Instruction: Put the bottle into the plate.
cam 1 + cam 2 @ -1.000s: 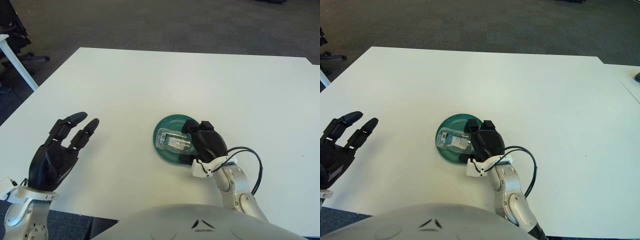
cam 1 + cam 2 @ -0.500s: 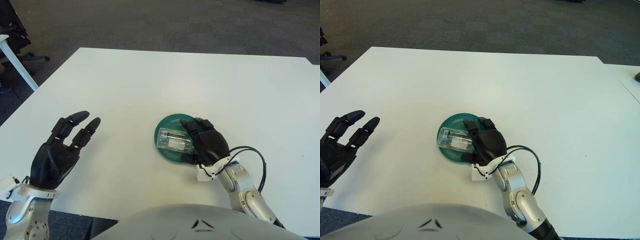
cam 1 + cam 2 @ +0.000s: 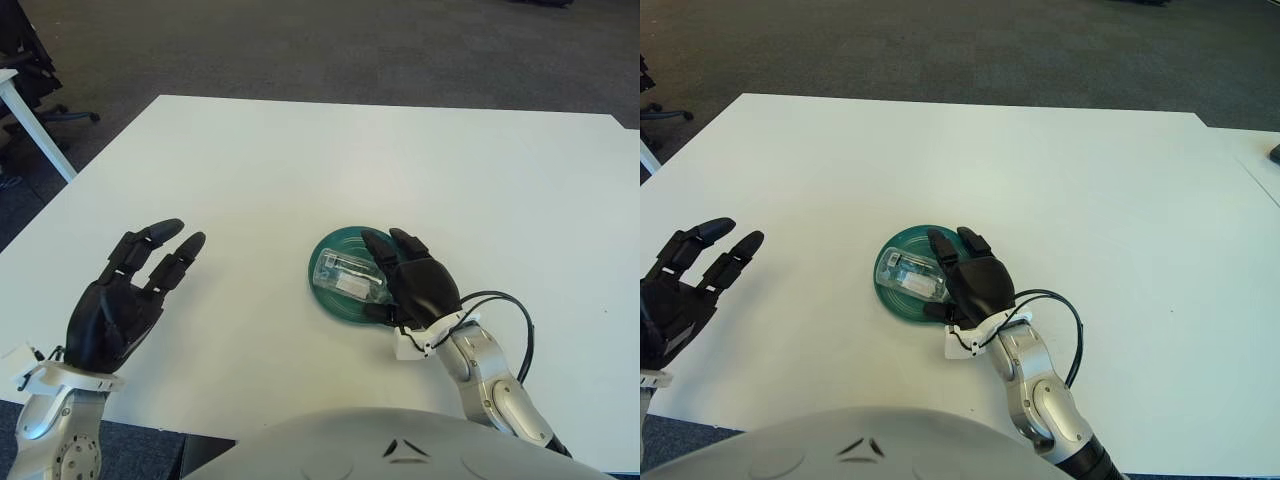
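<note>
One clear bottle (image 3: 348,281) lies on its side in the green plate (image 3: 336,304) on the white desk (image 3: 300,160). Its label cannot be read. Right hand (image 3: 420,287) sits over the plate's right edge, fingers (image 3: 378,249) extended beside the bottle, not gripping it, hiding part of the rim. Left hand (image 3: 125,303) shows far left, fingers spread, holding nothing. An office chair (image 3: 25,60) is cut off at top left.

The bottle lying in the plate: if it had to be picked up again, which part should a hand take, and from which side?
The bottle lies on its side in the green plate. Probably best to close the fingers across its middle, coming down from above, since the rim blocks a low sideways approach. The right hand, fingers open, is right beside it; the left hand is far off.
</note>
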